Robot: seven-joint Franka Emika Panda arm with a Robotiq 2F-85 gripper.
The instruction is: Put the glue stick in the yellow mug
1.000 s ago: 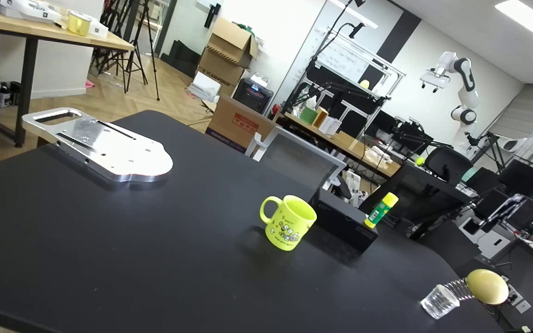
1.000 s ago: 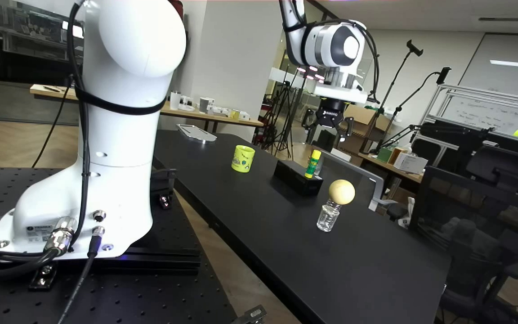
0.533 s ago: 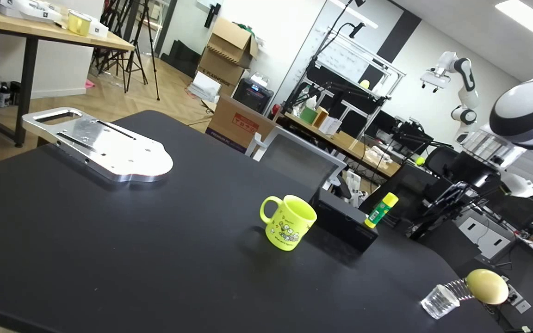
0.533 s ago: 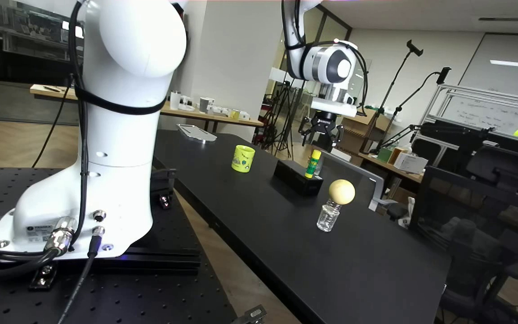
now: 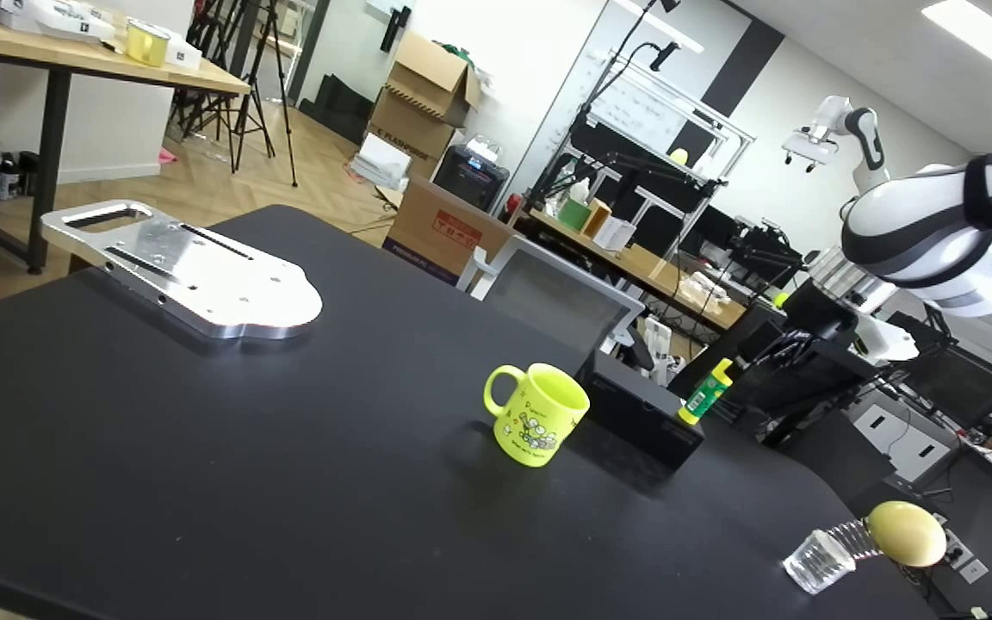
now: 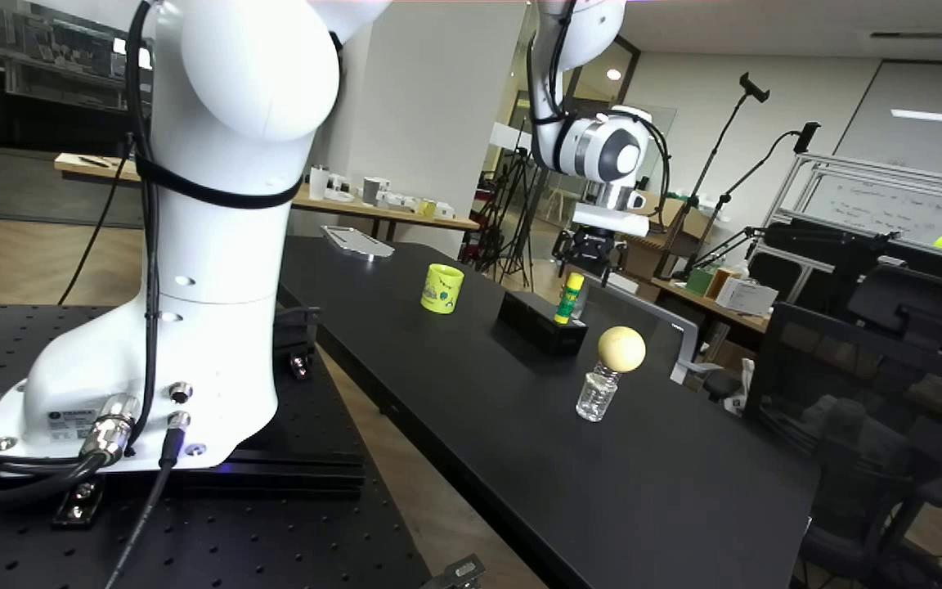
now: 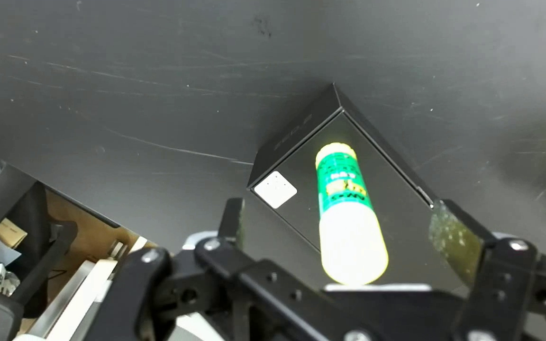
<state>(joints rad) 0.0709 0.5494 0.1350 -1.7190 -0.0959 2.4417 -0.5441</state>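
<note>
The glue stick, green with yellow ends, stands upright on one end of a black box in both exterior views (image 5: 704,394) (image 6: 568,299). It also shows in the wrist view (image 7: 344,184), its pale cap towards the camera. My gripper (image 7: 341,225) is open, with the stick between its spread fingers in that picture and not touching either. In an exterior view the gripper (image 6: 589,268) hangs just above and behind the stick; elsewhere a finger overlaps the stick's top (image 5: 759,355). The lime-yellow mug (image 5: 539,415) stands upright beside the box, also here (image 6: 441,288), handle away from the box. It is out of the wrist view.
The black box (image 5: 634,418) lies on the dark table (image 5: 289,482). A clear jar (image 5: 819,561) with a spring and a pale yellow rounded object (image 5: 907,534) stands to the right of the box. A metal plate (image 5: 195,269) lies at the far end. A chair (image 5: 539,297) stands at the table edge.
My gripper has moved across to the glue stick and come lower, now overlapping its top in an exterior view. The stick, box and mug have not moved.
</note>
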